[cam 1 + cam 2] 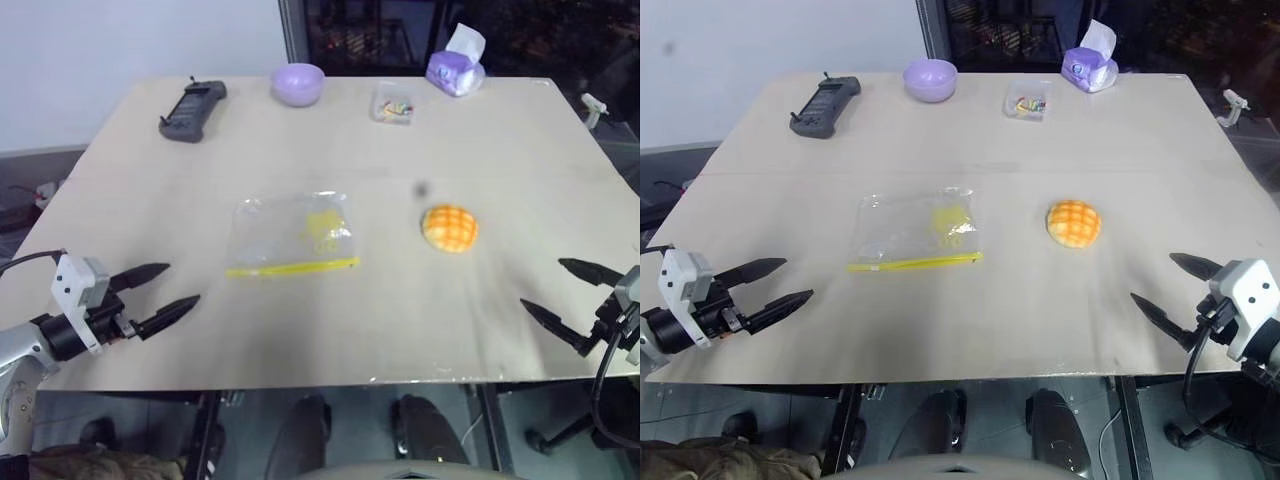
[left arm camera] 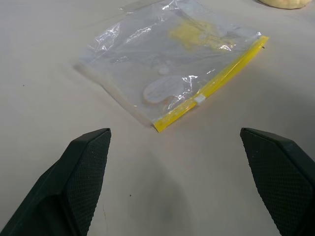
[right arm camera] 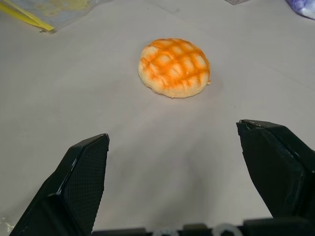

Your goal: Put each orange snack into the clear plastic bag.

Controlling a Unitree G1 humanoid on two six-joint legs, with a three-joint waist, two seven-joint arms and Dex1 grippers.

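Observation:
The orange snack (image 1: 450, 228), a domed bun with a criss-cross top, lies on the table right of centre, and my right wrist view looks straight at the orange snack (image 3: 174, 67). The clear plastic bag (image 1: 290, 235) lies flat at the table's middle, its yellow seal strip toward the front edge; it also shows as the clear plastic bag (image 2: 174, 66) in the left wrist view. My left gripper (image 1: 168, 289) hovers open near the front left edge, pointing at the bag, nothing between its fingers. My right gripper (image 1: 555, 291) stands open at the front right, aimed toward the snack, well short of it.
Along the table's (image 1: 350, 330) far edge sit a black handheld controller (image 1: 192, 111), a small purple bowl (image 1: 298, 84), a small clear box of colourful bits (image 1: 393, 104) and a purple tissue pack (image 1: 456, 66). A dark spot (image 1: 421, 189) marks the lens of my left eye camera.

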